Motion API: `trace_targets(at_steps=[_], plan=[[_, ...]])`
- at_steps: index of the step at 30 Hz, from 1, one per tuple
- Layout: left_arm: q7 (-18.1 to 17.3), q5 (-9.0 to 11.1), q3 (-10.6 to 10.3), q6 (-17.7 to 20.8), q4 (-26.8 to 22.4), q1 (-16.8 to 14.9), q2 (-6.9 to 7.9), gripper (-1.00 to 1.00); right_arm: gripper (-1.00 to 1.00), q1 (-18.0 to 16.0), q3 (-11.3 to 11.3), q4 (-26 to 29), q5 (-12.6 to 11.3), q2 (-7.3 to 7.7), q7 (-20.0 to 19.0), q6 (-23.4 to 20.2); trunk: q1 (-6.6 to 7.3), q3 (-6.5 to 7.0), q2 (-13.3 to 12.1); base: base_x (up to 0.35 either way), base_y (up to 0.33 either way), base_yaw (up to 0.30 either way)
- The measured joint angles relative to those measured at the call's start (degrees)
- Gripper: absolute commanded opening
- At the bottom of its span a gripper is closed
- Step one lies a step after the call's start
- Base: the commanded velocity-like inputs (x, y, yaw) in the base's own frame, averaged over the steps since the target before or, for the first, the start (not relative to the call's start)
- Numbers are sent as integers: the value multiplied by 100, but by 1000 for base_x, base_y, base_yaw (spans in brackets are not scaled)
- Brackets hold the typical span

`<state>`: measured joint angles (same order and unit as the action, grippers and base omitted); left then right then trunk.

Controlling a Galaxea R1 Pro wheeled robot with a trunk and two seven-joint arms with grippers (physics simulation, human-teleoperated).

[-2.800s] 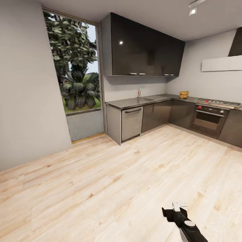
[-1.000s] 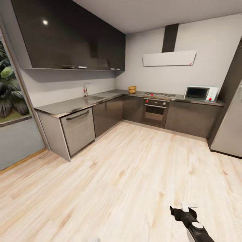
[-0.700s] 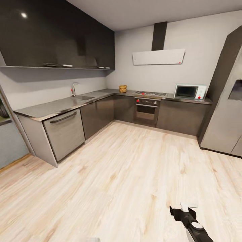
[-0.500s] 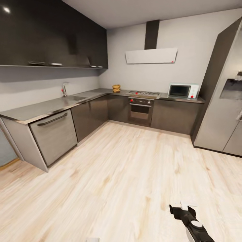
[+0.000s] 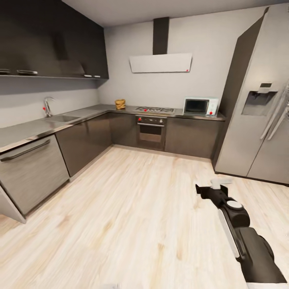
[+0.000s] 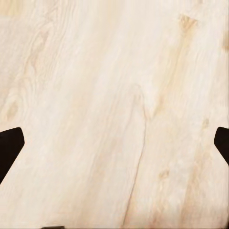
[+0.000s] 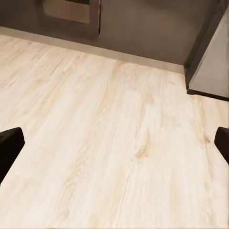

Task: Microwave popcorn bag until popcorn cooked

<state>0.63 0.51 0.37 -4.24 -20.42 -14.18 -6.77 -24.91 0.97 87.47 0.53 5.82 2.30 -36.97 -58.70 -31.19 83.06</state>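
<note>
1. Nearest to me, the right arm stretches out low over the pale plank floor point(image 5: 132, 208). Its right gripper point(image 5: 214, 185) is seen from behind in the head view, so the gap does not show there. In the right wrist view the 2 dark fingertips point(image 7: 9, 145) sit at opposite edges, spread wide, with nothing between them but floor.
2. The left gripper point(image 6: 114, 148) looks straight down at bare planks. Its 2 fingertips point(image 6: 8, 148) are likewise far apart and hold nothing.
3. Along the left wall runs the grey countertop point(image 5: 28, 129), with a steel-fronted dishwasher point(image 5: 30, 172) under it, and a sink point(image 5: 62, 118) with a tap point(image 5: 48, 105) further along.
4. At the far corner of the worktop stands the popcorn bag point(image 5: 120, 104), golden-brown, upright, just beside the gas hob point(image 5: 154, 109).
5. Under the hob is the oven point(image 5: 151, 131) with one red knob. Above hangs a pale extractor hood point(image 5: 160, 63).
6. Right of the hob, well apart from the bag, sits the microwave point(image 5: 200, 106), door closed.
7. A tall steel fridge point(image 5: 261, 104) with a dispenser panel closes the right side.
8. No brand name or writing is legible on any appliance.
</note>
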Motion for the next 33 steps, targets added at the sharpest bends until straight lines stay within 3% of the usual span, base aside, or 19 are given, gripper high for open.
trace_targets(at_steps=[6,12,17,33], plan=[[1,31,29,-19,322,53,29,100,100,24,4,214,-9,-3,-4,-100,0,-48,0,331,-148,-161],[8,29,269,-194,429,144,107,100,100,25,61,296,-2,2,-2,-89,0,-96,0,338,-93,-156],[9,28,283,-200,431,146,110,100,100,25,190,314,-3,4,-4,-83,0,-135,0,339,-88,-155],[10,20,278,-161,441,148,104,100,100,-188,178,353,-67,-16,-52,-22,0,-201,0,339,-95,-59]])
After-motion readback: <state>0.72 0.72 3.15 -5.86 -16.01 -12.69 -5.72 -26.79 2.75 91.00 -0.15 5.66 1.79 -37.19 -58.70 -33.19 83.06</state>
